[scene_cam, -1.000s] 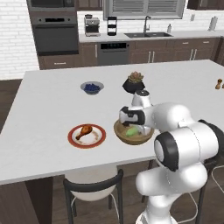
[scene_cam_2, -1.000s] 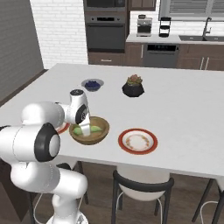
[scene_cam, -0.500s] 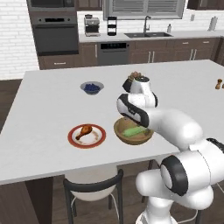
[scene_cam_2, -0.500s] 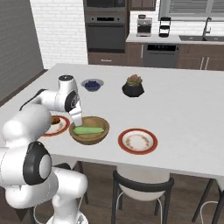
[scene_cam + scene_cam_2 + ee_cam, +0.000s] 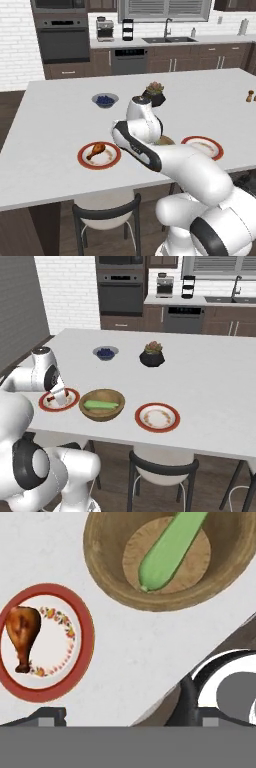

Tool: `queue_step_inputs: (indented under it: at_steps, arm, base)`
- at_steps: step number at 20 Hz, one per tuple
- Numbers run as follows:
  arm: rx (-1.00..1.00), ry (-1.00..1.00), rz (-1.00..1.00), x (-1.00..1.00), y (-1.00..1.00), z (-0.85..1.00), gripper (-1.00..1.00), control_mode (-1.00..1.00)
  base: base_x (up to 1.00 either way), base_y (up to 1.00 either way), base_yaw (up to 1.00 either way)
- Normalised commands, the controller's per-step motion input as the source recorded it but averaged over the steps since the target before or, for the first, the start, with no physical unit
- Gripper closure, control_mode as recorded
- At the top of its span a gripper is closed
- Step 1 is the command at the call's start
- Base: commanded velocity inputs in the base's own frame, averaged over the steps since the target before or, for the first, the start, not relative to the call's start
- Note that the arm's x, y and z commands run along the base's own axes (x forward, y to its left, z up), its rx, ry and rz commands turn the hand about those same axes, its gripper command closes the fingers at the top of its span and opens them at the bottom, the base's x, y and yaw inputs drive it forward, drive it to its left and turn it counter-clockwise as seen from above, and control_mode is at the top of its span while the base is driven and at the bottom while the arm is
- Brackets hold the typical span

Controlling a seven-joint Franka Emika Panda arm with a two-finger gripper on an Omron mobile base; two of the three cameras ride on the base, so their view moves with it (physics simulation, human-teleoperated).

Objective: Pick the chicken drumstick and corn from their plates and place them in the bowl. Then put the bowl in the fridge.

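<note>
The corn [image 5: 101, 404] [image 5: 170, 552] lies inside the wooden bowl [image 5: 120, 407] [image 5: 107, 577]. The chicken drumstick [image 5: 96, 150] [image 5: 22, 634] rests on its red-rimmed plate [image 5: 85, 161] [image 5: 86, 643], left of the bowl. My gripper [image 5: 59, 398] [image 5: 125, 716] hangs open and empty above that plate [image 5: 74, 402], over its bowl-side edge. My arm hides most of the bowl [image 5: 165, 141] in the left base view. The other plate [image 5: 212, 142] [image 5: 141, 421], right of the bowl, holds no food. The fridge is out of view.
A grey bowl of blueberries [image 5: 105, 99] [image 5: 105, 351] and a black plant pot [image 5: 155, 95] [image 5: 152, 357] stand farther back on the white island. A small shaker [image 5: 250, 95] is at the far right. A chair [image 5: 107, 220] [image 5: 160, 471] stands at the near edge.
My arm has swung left, from above the bowl to above the drumstick's plate. The corn stays in the bowl. The jaws have opened slightly wider.
</note>
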Motion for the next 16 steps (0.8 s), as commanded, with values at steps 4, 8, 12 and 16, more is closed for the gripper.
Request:
queue_step_inputs:
  at_steps: [4,8,12,16]
  arm:
    - [0.00,-0.03,0.14,0.66,0.48,0.00,-1.00,-1.00]
    - [0.00,-0.01,0.12,0.81,0.32,-0.06,-1.00,-1.00]
    - [0.00,0.02,0.07,0.83,0.38,-0.09,-1.00,-1.00]
    - [0.00,0.05,0.02,0.62,0.35,-0.19,-1.00,-1.00]
  base:
    - [0.00,0.00,0.00]
    - [0.00,0.00,0.00]
    - [0.00,0.00,0.00]
    - [0.00,0.00,0.00]
